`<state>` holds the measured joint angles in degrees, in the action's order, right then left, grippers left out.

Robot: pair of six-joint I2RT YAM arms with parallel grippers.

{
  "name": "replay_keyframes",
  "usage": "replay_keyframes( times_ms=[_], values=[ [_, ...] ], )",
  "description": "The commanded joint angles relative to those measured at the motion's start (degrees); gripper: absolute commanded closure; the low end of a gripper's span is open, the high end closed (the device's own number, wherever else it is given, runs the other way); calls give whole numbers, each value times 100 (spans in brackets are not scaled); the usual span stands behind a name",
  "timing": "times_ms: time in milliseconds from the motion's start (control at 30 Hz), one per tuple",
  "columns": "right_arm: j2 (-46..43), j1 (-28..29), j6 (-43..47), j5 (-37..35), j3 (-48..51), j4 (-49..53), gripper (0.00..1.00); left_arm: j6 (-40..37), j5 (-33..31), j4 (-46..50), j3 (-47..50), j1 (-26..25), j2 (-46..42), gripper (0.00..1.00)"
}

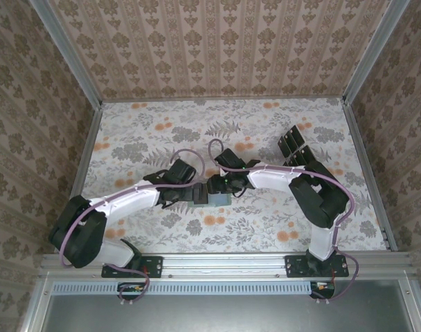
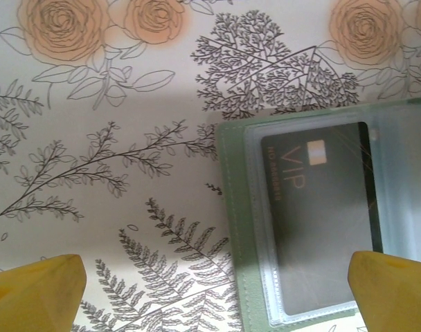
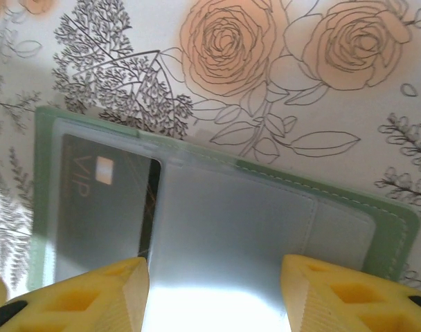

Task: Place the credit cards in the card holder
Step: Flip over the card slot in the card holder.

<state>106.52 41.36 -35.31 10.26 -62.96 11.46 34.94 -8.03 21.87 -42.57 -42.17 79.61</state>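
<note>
Currently both arms meet mid-table, w/ the flat grey-green rectangular card holder (image 1: 205, 198) lying open on the floral-print table (image 1: 148, 131) btwn the two wrists. Left gripper (image 2: 210, 297): jaws spread wide and gripping nothing. One yellow finger (image 2: 32, 294) is over bare tabletop, the other (image 2: 394, 290) at the holder's near corner, over the sleeve edge; can't tell if it touches. The left wrist view shows the holder's green border (image 2: 230, 207) and its clear plastic pockets (image 2: 404, 173). A thin glossy black rectangular card marked "VIP" (image 2: 321, 207) sits inside one pocket, lying flat w/ its chip end toward the top of that view. Right gripper (image 3: 214, 297): only about half open and holding nothing, its yellow fingers (image 3: 93, 297) above the holder's inner sleeve, one near the carded pocket, the other toward the opposite half. From the right wrist the same VIP card (image 3: 103, 200) is in the left-hand pocket, and glare washes out the sleeve btwn the fingers. More small black cards (image 1: 293, 146) stand in tiers at the table's far right, just beyond the right arm's elbow, well apart from the holder.
</note>
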Motion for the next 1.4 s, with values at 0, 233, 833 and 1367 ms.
replay_keyframes(
  times_ms=[0, 233, 833, 1367],
  values=[
    [132, -49, -557, 552, 278, -350, 46, 140, -124, -154, 225, -136, -245, 0],
    [94, -103, -1082, 736, 485, -738, 45, 359, -207, -632, 711, -403, -658, 0],
    [136, -227, -1593, 741, 797, -1080, 45, 181, -523, -1944, 814, -1149, -289, 0],
    [-92, -293, -1602, 894, 719, -1042, 45, 333, -1204, -1845, 814, -1186, 439, 0]
  ],
)
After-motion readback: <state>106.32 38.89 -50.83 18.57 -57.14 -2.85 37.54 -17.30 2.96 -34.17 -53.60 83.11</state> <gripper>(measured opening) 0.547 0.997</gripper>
